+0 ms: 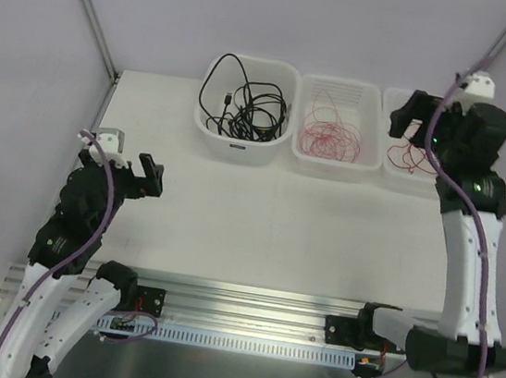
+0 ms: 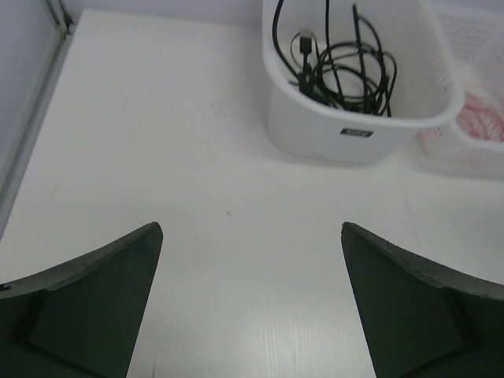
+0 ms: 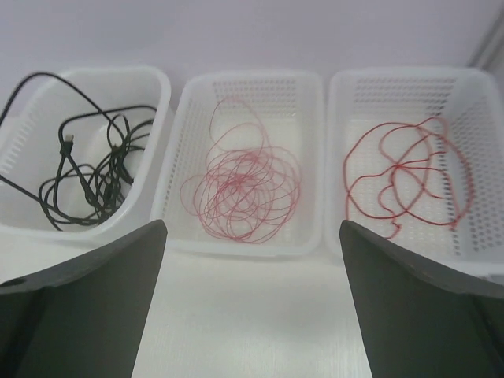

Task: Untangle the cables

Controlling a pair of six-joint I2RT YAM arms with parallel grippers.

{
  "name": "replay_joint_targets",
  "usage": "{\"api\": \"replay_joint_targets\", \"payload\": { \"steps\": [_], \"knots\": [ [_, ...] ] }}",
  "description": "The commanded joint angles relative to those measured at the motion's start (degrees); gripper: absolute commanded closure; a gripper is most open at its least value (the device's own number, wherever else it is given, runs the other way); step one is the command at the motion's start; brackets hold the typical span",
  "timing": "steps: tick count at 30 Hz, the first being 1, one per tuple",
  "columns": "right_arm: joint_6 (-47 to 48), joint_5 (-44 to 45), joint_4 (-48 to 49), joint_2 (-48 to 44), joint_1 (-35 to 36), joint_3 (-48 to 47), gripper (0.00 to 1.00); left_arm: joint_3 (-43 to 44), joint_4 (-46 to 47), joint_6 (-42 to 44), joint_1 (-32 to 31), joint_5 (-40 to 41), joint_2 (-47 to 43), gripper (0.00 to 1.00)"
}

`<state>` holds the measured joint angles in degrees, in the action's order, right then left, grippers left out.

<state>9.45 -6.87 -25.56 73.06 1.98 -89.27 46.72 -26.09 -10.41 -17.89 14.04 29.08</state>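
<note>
Black cables (image 1: 245, 109) lie tangled in the left white basket (image 1: 240, 147); they also show in the left wrist view (image 2: 346, 71) and the right wrist view (image 3: 87, 173). A coil of thin red wire (image 1: 335, 135) (image 3: 240, 193) lies in the middle basket (image 1: 333, 167). A looser red wire (image 1: 411, 157) (image 3: 405, 173) lies in the right basket (image 3: 339, 157). My left gripper (image 1: 147, 178) (image 2: 252, 228) is open and empty above bare table, in front and left of the black-cable basket. My right gripper (image 1: 404, 120) (image 3: 252, 224) is open and empty, held high by the right basket.
The three baskets stand side by side along the back of the white table (image 1: 258, 218). A metal frame post (image 1: 90, 9) runs along the back left. The aluminium rail (image 1: 248, 296) with the arm bases lies at the near edge.
</note>
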Motion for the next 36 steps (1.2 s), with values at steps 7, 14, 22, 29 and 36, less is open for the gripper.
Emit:
{"api": "replay_joint_targets", "payload": {
  "steps": [7,14,22,29,36],
  "knots": [
    [3.20,12.50,-15.13,-39.36,-1.01,13.94,0.03,12.25,-9.07,3.38,0.66,5.12,-13.33,0.01],
    [5.13,15.92,-18.38,-62.05,-0.75,22.56,0.03,9.97,-9.33,4.44,0.66,7.93,-25.29,0.01],
    [7.16,16.54,-21.72,-74.20,1.01,25.99,0.03,6.28,-10.74,4.26,0.66,7.75,-34.44,0.01],
    [7.60,16.63,-23.48,-75.87,1.10,27.31,0.03,4.35,-11.53,2.07,0.66,7.40,-35.50,0.01],
    [7.51,16.28,-23.83,-75.96,1.19,27.22,0.03,4.26,-11.44,2.15,0.66,7.05,-34.97,0.01]
  ]
}}
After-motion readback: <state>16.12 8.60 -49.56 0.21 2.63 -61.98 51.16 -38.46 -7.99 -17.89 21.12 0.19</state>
